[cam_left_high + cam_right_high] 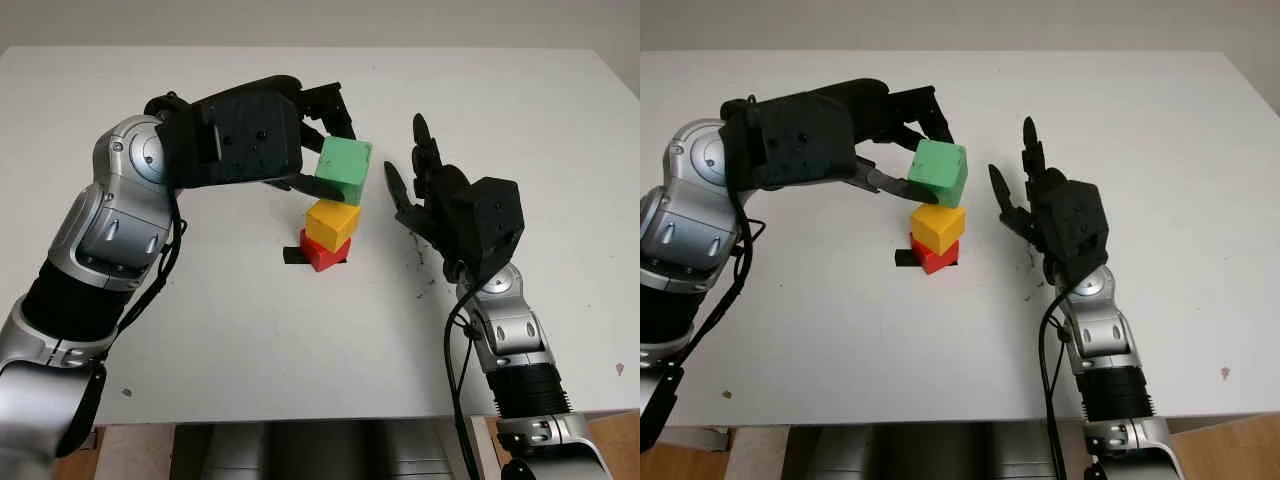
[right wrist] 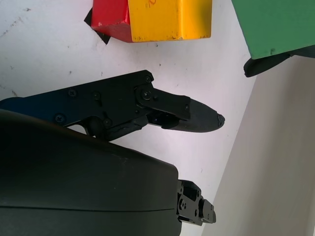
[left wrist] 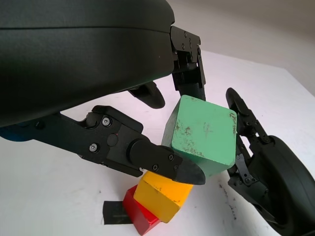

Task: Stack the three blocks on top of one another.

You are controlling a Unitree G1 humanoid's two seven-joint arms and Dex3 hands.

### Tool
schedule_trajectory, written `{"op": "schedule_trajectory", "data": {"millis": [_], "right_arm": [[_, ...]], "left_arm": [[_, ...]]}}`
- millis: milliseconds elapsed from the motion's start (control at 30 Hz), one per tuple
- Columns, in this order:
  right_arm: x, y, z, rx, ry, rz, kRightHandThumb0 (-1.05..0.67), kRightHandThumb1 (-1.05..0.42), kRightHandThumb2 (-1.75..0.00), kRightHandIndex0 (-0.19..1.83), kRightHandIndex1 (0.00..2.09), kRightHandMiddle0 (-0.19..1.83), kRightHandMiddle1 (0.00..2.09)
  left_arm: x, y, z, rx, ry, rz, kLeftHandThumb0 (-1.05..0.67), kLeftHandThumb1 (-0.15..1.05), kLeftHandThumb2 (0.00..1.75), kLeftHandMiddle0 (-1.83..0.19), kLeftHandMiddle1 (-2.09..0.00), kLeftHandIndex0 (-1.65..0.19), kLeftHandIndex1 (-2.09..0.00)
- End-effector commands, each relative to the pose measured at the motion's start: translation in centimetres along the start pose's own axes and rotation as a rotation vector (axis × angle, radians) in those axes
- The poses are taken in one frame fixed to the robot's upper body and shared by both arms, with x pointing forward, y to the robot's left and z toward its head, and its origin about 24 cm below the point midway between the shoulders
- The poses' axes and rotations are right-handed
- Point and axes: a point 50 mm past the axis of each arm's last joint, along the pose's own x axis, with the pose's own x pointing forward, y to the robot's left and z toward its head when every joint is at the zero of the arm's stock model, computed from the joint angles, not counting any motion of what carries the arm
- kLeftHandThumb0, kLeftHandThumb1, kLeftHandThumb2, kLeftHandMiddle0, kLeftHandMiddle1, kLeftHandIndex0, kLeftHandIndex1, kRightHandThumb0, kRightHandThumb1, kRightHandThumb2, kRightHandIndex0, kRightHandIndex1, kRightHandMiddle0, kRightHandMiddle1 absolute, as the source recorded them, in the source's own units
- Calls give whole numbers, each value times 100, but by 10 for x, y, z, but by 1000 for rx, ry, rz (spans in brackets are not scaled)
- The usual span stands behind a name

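Bright, even light (soft shadows)

Both arms are silver metal with black cables; the left hand (image 1: 285, 135) and right hand (image 1: 445, 205) have black screwed shells behind the fingers.

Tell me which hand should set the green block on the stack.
Left. The left hand already grips the green block just above the yellow block on the red block; the right hand is open beside them.

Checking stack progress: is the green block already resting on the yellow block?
No, the left hand holds the green block tilted above the yellow block.
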Motion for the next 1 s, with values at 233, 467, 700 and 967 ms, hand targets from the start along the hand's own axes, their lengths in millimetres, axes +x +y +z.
{"op": "schedule_trajectory", "data": {"millis": [233,467,700,967], "right_arm": [[0,-3,0,-15,1,-3,-55,-105,-60,-18,5,-17,5],[0,-3,1,-7,-3,-4,-56,-105,-60,-18,5,-17,5],[0,-4,2,-10,-8,-3,-56,-105,-60,-18,5,-17,5],[-1,-5,2,-7,-2,0,-56,-105,-60,-19,5,-18,5]], "left_arm": [[1,1,-1,7,7,15,-38,105,21,-27,-44,-39,-171],[1,-5,-3,-13,47,-2,-37,105,21,-25,-39,-36,-178],[2,-8,-3,-17,49,-12,-38,105,21,-25,-37,-35,-184],[2,-12,-6,-25,57,-18,-39,105,18,-18,-58,-38,-185]]}}
